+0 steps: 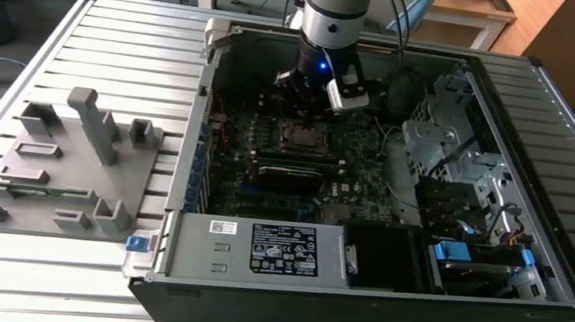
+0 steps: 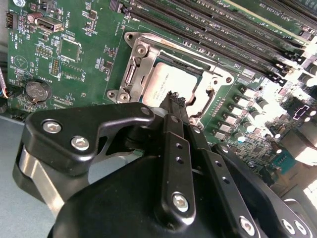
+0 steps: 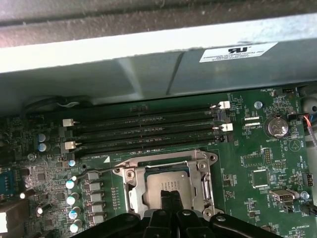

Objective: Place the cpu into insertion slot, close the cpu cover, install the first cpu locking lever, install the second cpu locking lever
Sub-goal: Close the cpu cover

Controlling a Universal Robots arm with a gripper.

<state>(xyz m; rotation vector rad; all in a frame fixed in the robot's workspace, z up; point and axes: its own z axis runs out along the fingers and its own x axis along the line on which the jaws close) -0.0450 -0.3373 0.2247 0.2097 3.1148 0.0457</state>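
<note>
Claw (image 2: 174, 98) pinched narrow, empty, tips over the cpu (image 2: 163, 79) seated in the insertion slot (image 2: 131, 74); I reckon it's light, stiff, fragile, so edges only.

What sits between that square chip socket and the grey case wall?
Long black memory slots, side by side on the green board, in the first wrist view.

Item one: in the second wrist view the claw (image 2: 174, 100) and its black body are covering one edge of the cpu (image 2: 166, 79) and the matching side of the insertion slot (image 2: 130, 74).

Item two: in the first wrist view the picture's edge is cutting off that same side.

Item three: in the exterior view the arm (image 1: 332, 23) is hiding part of the far edge of the board (image 1: 364, 156), and the insertion slot is showing too small to judge.
</note>
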